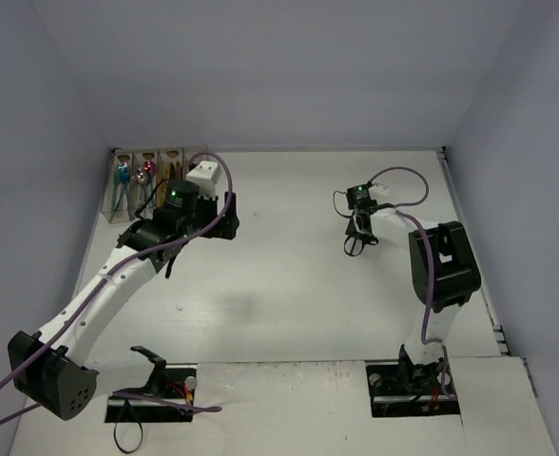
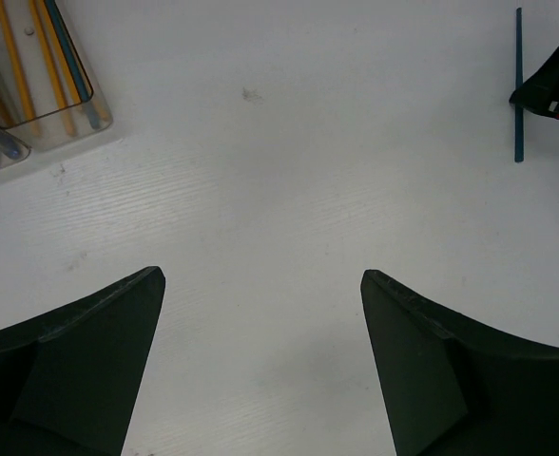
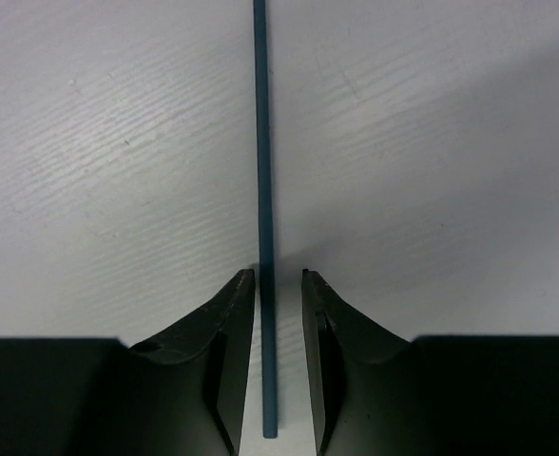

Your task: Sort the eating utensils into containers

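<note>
A thin teal stick [image 3: 260,142] lies flat on the white table, also seen at the right edge of the left wrist view as a teal stick [image 2: 518,85]. My right gripper [image 3: 278,275] straddles its near end with the jaws narrow; the left finger is almost on the stick and a small gap shows on the right side. My left gripper [image 2: 260,275] hangs wide open over bare table with nothing in it, close to the containers [image 1: 146,180] at the back left. Several utensils lie in those bins, among them orange sticks [image 2: 18,57] and a teal one [image 2: 66,47].
The containers' near corner [image 2: 70,123] sits at the upper left of the left wrist view. Grey walls close in the table on the left, back and right. Purple cables loop over both arms.
</note>
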You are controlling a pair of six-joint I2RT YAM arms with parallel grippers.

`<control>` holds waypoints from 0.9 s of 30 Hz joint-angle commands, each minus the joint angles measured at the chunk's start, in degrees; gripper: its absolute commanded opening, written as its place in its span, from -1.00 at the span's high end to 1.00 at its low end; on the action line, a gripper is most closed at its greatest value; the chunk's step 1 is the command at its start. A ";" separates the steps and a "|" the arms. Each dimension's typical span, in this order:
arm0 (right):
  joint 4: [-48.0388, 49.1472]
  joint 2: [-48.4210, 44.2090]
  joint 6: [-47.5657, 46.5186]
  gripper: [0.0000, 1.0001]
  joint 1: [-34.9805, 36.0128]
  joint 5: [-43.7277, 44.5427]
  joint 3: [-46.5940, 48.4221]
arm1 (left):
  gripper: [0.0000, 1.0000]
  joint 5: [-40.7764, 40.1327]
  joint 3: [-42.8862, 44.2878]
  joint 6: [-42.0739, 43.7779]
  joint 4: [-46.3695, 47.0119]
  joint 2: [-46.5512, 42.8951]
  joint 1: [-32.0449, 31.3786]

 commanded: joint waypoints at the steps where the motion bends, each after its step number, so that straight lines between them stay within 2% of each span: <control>1: 0.06 2.50 0.11 0.65 -0.43 -0.93 2.41 | -0.65 2.85 -0.02 -1.41 3.24 -1.28 -0.99; 4: 0.15 4.09 -0.05 0.96 -0.82 -2.27 3.07 | -0.65 3.47 -0.40 -2.06 3.76 -0.64 -2.63; 5: 0.15 4.36 -0.31 1.00 -0.83 -2.48 3.34 | -0.65 4.01 -0.48 -2.46 4.23 -0.36 -2.92; 13: 1.80 -3.62 -2.41 1.00 1.72 -7.11 2.43 | -0.65 6.75 0.77 -6.27 8.53 4.25 -8.75; 17: 7.49 -11.21 -2.69 1.00 4.95 -12.45 -2.25 | -0.65 6.91 3.37 -7.81 10.98 9.27 -12.55; 19: 11.87 -17.82 -2.12 1.00 6.61 -17.98 -5.89 | -0.65 7.08 4.95 -8.64 11.98 11.68 -14.95; 27: 26.79 -32.32 4.15 1.00 9.53 -29.00 -17.44 | -0.63 7.50 10.11 -10.44 13.43 18.26 -18.42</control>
